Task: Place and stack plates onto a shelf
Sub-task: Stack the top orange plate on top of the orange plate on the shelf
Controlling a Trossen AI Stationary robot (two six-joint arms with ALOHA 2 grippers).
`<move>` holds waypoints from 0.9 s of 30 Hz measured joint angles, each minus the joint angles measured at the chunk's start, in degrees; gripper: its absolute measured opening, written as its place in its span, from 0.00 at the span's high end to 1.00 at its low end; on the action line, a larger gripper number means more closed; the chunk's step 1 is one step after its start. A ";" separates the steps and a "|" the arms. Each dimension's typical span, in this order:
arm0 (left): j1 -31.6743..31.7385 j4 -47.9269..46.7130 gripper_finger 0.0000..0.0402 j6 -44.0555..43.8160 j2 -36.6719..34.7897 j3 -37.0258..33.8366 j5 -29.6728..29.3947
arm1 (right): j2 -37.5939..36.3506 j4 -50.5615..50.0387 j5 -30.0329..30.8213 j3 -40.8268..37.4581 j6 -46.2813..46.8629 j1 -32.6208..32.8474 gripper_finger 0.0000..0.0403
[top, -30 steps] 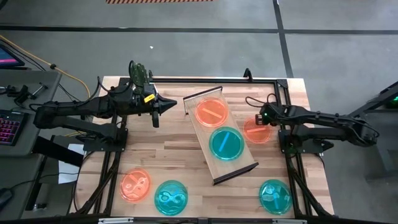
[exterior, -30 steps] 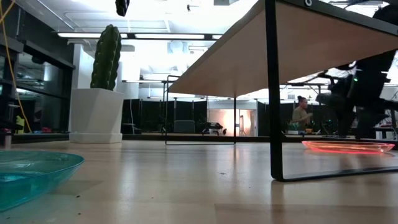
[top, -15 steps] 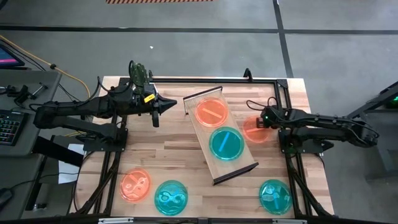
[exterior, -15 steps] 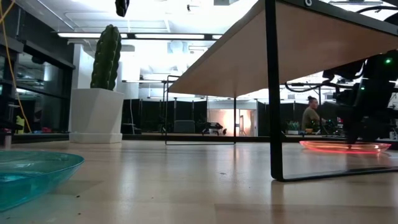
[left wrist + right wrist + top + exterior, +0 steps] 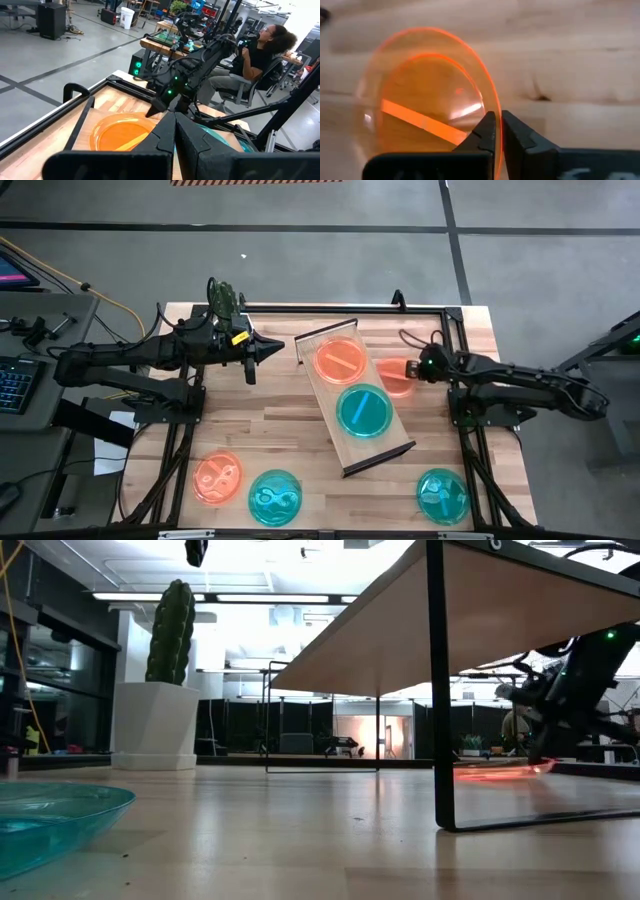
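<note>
Orange plate in hand (image 5: 397,375): pinched by its rim, nearly flat, only slightly tilted, held just off the shelf's right-hand long side, between the shelf and the right arm.
Right gripper (image 5: 413,369): fingers (image 5: 487,131) nearly closed, one either side of that plate's thin rim; the plate's hollow faces up towards the wrist camera.
Shelf (image 5: 402,446): long board lying at a slant mid-table, its long axis running from the far left towards the near right, dark rails at the two short ends.
On the shelf: one orange plate (image 5: 340,360) at the far end, one teal plate (image 5: 362,409) beside it towards the near end, both flat; the nearest stretch of board is bare.
Loose plates: an orange plate (image 5: 217,478) and a teal plate (image 5: 275,497) side by side at the near left corner; another teal plate (image 5: 441,494) at the near right corner.
Left gripper (image 5: 274,348): fingers pressed together on nothing, hovering at the far left, pointing at the shelf's far end.
Beyond the table: a person (image 5: 260,47) sits at a workbench; a tall cactus (image 5: 171,632) in a white pot stands off to one side.
</note>
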 joint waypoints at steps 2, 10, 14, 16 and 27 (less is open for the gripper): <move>0.00 -0.02 1.00 0.00 0.00 0.00 0.04 | -2.24 0.21 -0.36 0.00 -0.06 -1.45 1.00; 0.00 -0.02 1.00 0.00 0.00 0.00 0.07 | -15.24 -1.12 -1.57 0.00 -0.44 -7.76 1.00; 0.00 -0.02 1.00 0.00 0.00 0.00 0.03 | -21.29 -2.27 -1.48 0.02 -0.43 -10.97 1.00; 0.00 -0.02 1.00 0.00 0.00 0.00 0.02 | -23.53 -2.74 -1.45 0.02 -0.43 -12.36 1.00; 0.00 0.91 1.00 -0.53 0.02 0.00 -1.39 | -29.28 15.13 -0.38 0.13 1.07 -17.62 1.00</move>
